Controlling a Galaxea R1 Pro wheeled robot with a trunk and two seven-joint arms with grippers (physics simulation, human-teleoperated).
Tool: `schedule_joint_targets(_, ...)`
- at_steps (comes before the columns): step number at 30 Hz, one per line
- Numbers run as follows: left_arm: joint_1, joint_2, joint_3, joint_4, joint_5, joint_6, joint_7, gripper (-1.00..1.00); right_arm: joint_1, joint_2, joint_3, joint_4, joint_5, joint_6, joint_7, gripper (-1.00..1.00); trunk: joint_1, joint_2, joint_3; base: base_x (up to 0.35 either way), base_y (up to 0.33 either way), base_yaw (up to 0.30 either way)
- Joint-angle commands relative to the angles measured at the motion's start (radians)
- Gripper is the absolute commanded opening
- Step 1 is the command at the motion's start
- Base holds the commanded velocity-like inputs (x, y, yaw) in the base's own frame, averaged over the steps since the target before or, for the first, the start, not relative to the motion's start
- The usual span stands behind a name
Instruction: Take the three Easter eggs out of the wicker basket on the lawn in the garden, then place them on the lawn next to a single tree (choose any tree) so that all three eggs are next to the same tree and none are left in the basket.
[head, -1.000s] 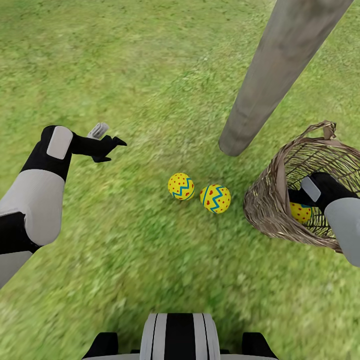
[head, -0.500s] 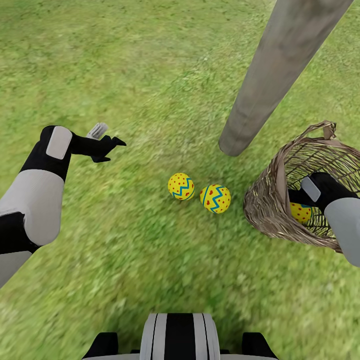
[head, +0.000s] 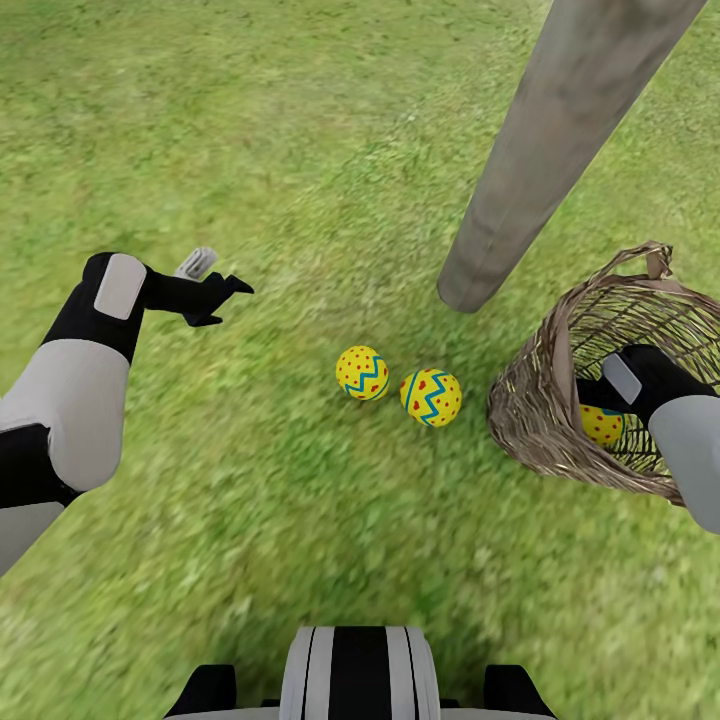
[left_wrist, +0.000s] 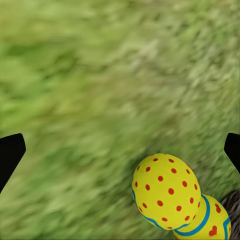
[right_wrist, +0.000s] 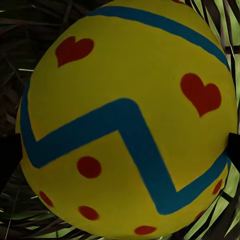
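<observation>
lawn (head: 250, 130) holds two eggs (head: 363, 373); right end effector (head: 590, 395) in basket (head: 535, 400), grip unclear; left end effector (head: 222, 298) open, empty.

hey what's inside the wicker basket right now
One yellow Easter egg sits inside the upright basket, with the right gripper reaching in around it. The arm and weave cover the rest of the inside, and whether the fingers grip the egg is hidden.
</observation>
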Motion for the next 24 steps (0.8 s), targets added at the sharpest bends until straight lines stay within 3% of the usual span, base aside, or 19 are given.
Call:
schedule_joint_targets(1, -0.001, -0.001, 0.002, -0.001, 0.011, 0.004, 0.010, 1.00, 0.001, 0.000, -0.010, -0.001, -0.043, 0.000, -0.006, -1.00, 0.000, 0.000, -0.001, 0.000, 0.000, 0.000)
schedule_joint_targets(8, -0.001, 0.000, 0.004, 0.000, 0.011, 0.004, 0.011, 1.00, 0.001, 0.001, -0.010, -0.001, -0.043, 0.000, -0.007, -1.00, 0.000, 0.000, -0.001, 0.000, 0.000, 0.000)
schedule_joint_targets(24, -0.001, -0.001, 0.009, 0.050, 0.012, 0.004, 0.011, 1.00, 0.002, 0.007, -0.010, 0.000, -0.044, -0.002, -0.007, -1.00, -0.007, 0.004, 0.061, -0.040, 0.000, 0.000)
